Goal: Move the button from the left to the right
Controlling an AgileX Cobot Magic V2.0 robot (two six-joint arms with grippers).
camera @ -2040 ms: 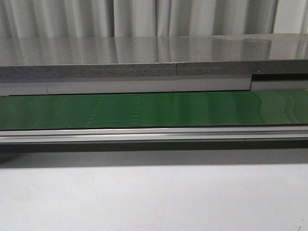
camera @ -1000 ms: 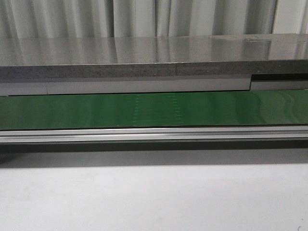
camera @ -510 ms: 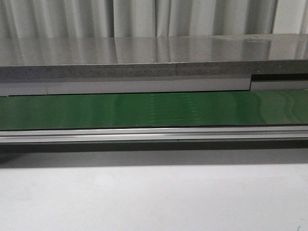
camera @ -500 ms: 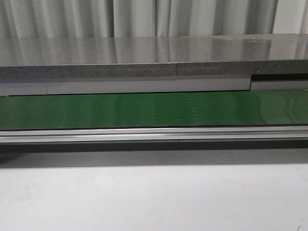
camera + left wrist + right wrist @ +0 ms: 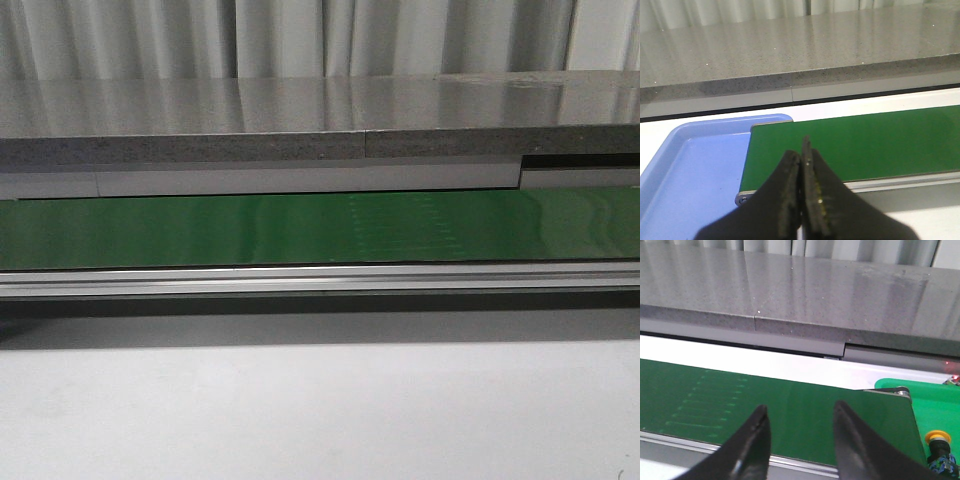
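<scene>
The button (image 5: 938,437) lies beside the right hand (image 5: 800,426), apart from it.

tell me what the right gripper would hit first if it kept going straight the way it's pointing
Probably the green belt. The right gripper, open and holding nothing, points forward and down over it, and nothing lies on the belt ahead. The button sits off to one side, out of that line. Depth is hard to judge.

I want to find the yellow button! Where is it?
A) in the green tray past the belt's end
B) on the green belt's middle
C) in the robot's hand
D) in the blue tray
A: the right wrist view shows the button in the green tray, beyond the belt.
</scene>
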